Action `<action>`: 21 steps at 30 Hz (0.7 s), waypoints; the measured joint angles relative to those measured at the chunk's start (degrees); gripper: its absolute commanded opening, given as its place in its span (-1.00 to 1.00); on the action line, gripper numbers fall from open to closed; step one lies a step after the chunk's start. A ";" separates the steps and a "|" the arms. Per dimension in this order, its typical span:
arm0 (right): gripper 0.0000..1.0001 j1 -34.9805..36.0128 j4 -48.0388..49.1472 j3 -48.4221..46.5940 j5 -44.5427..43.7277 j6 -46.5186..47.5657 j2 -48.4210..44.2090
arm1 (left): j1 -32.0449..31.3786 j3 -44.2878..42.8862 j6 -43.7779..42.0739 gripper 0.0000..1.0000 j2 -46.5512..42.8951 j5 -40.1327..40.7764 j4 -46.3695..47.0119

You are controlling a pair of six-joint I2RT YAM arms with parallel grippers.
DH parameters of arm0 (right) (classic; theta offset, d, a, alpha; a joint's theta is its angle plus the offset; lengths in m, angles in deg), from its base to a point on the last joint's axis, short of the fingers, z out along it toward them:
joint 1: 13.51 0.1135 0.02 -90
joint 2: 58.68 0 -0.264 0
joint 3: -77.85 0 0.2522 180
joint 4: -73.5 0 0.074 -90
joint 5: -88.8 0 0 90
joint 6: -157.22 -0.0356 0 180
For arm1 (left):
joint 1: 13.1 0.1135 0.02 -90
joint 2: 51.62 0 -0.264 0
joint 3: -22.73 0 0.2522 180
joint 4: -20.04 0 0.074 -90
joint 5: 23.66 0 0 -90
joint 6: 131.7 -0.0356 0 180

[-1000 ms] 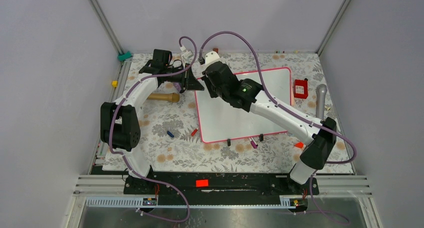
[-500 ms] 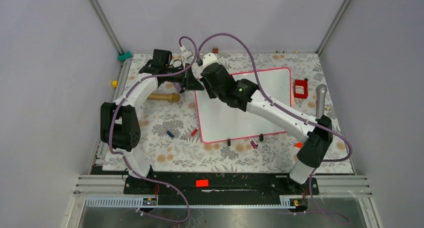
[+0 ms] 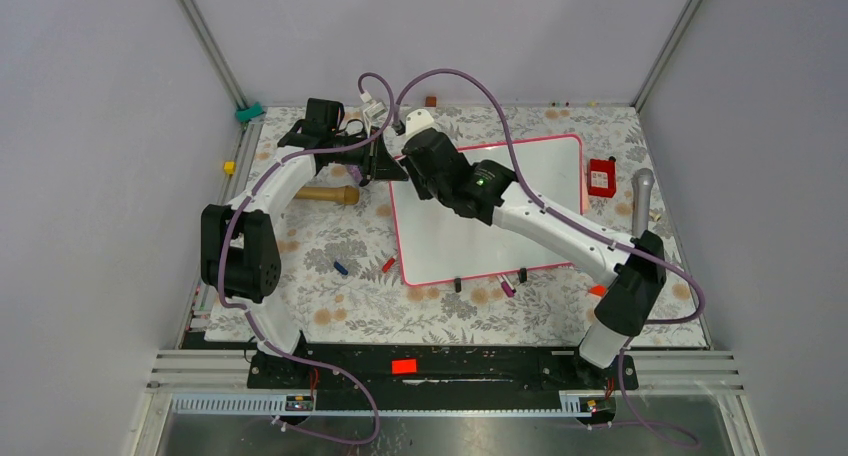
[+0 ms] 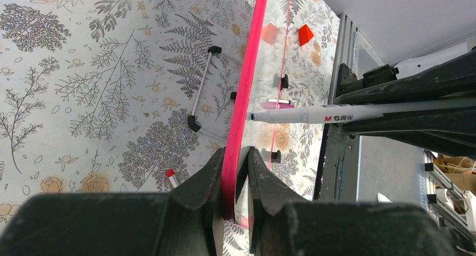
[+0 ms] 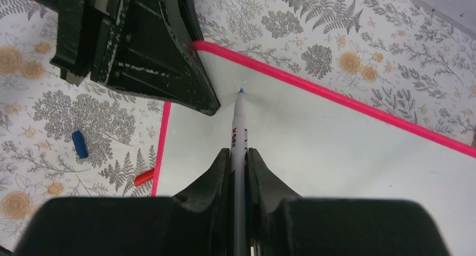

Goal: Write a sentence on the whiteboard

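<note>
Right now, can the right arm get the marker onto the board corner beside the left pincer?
Probably yes: the marker tip sits at that corner of the board, and the left pincer clamps the edge beside it, not over it.

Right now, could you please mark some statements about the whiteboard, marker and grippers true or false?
1. The right gripper holds a marker. True.
2. The left gripper is open, clear of the whiteboard. False: it is shut on the board's pink frame.
3. The marker's tip is near a corner of the whiteboard. True.
4. Blue writing fills the whiteboard. False: no writing shows on it.
5. A red box lies on the whiteboard. False: it lies beside it.
</note>
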 measured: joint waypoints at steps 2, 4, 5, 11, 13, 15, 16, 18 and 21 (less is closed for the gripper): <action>-1.00 0.07 0.04 1.05 0.13 -0.35 -0.50 | 0.00 0.00 0.00 -0.85 0.00 0.07 0.00; -1.00 0.15 -0.02 2.19 0.31 -0.59 -1.05 | 0.00 0.00 0.00 -0.85 0.00 0.11 0.00; -1.00 0.20 0.02 2.80 0.57 -0.83 -1.33 | 0.00 0.00 0.00 -0.85 0.00 0.15 0.00; -1.00 0.35 0.02 6.38 1.92 -2.12 -3.10 | 0.00 0.00 0.00 -0.85 0.00 0.20 0.00; -1.00 0.35 -0.07 7.37 2.69 -2.47 -3.52 | 0.00 0.00 0.00 -0.85 0.00 0.22 0.00; -1.00 0.39 -0.17 7.80 3.04 -2.75 -3.74 | 0.00 0.00 0.00 -0.85 0.00 0.20 0.00; -1.00 0.39 -0.17 7.87 3.15 -2.86 -3.80 | 0.00 0.00 0.00 -0.85 0.00 0.20 0.00; -1.00 0.39 -0.20 7.89 3.23 -2.93 -3.87 | -0.02 0.00 0.00 -0.85 0.00 0.17 -0.02; -1.00 0.39 -0.31 7.87 3.32 -2.93 -4.04 | -0.04 0.00 0.00 -0.85 -0.04 0.13 -0.07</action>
